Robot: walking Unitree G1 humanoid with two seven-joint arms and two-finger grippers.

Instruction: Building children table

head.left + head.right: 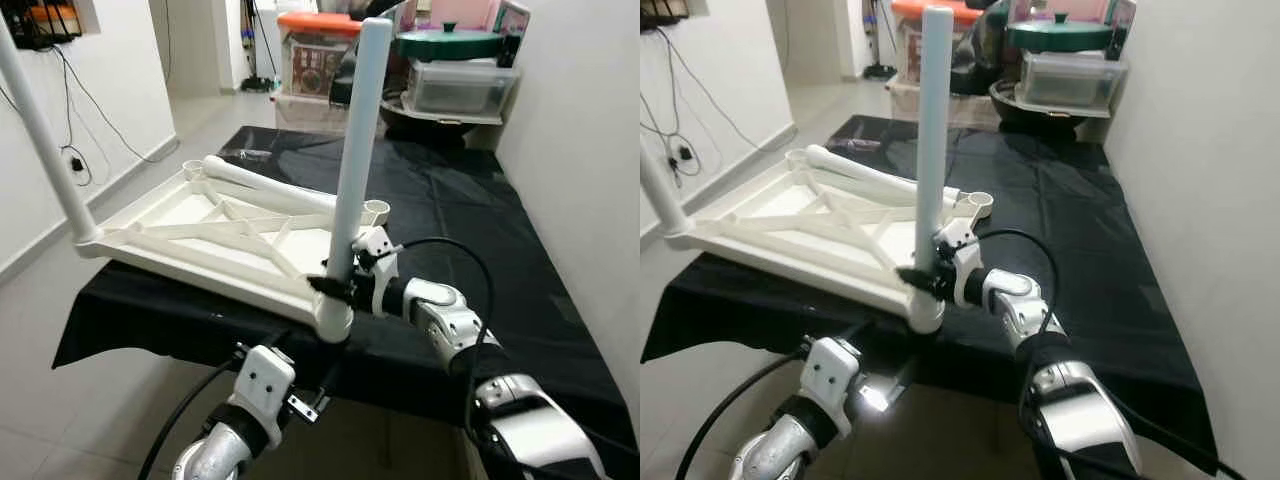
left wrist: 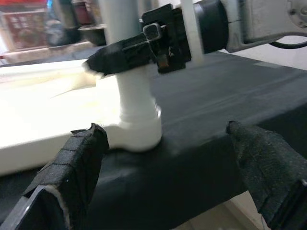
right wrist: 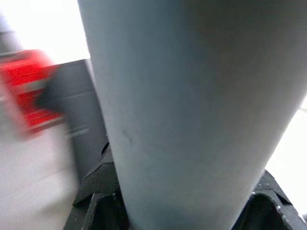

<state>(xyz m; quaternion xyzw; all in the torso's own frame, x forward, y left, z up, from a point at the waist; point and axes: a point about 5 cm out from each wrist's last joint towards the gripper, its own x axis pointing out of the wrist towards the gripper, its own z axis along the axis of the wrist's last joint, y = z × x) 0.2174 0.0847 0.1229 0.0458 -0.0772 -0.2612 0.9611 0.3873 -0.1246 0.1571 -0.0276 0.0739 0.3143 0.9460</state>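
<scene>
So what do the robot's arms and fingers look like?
Both arms are shiny silver tubes with white blocks at the wrists and black cables looping beside them. The left gripper has two long black fingers with a rough fabric-like skin. The right gripper is black too, on a white wrist.

Upside down on the near left of the bed [image 1: 470, 210]: the tabletop [image 1: 200, 235], with one leg [image 1: 358, 140] upright in its near right corner socket and another leg [image 1: 40, 130] upright at its near left corner. Across its far side, a loose leg [image 1: 265, 185] lying flat. Beyond the bed's far end, stacked storage boxes [image 1: 455, 85].
</scene>
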